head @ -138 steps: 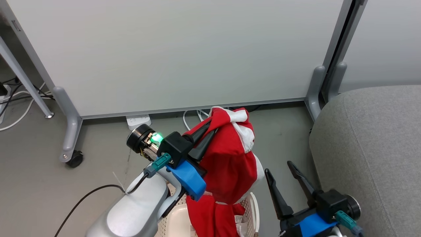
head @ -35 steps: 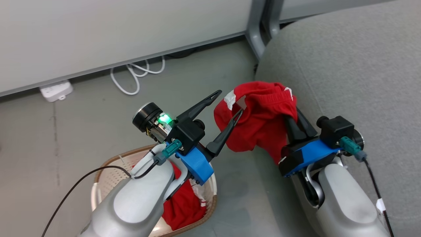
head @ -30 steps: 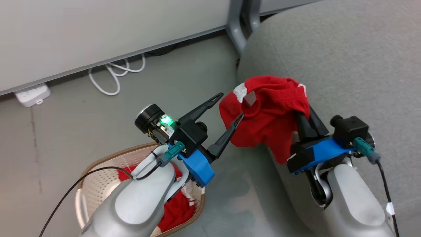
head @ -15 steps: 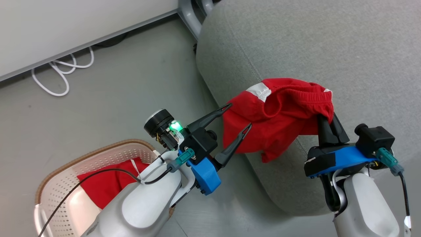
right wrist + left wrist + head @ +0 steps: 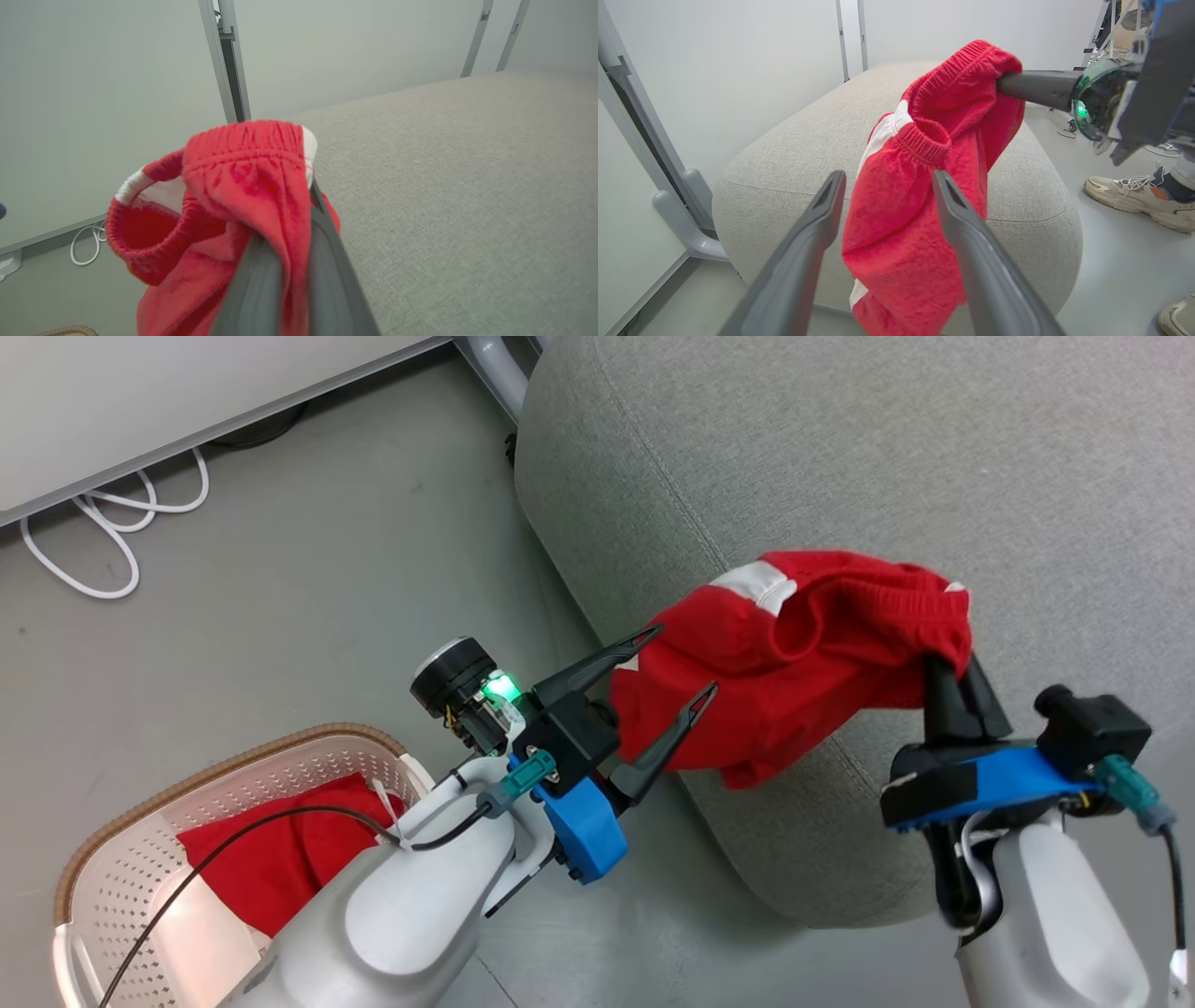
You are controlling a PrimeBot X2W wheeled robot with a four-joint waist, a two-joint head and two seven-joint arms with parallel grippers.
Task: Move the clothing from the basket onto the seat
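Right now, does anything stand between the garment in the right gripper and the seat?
Nothing visible does. The garment hangs from the shut right gripper over the front edge of the seat; the open left gripper flanks its lower end.

- Bright, even light falls from overhead; nothing glares on the grey floor (image 5: 280,569)
- A soft, blurry-edged shadow lies on the floor beneath the seat (image 5: 840,448) rim
- The head view is sharp throughout
- In the right wrist view the clothing (image 5: 243,186) nearest the lens goes soft and smeared
- Both wrist views tilt the panel posts (image 5: 222,56) toward the edges
- A small green lamp (image 5: 501,689) glows on the left wrist
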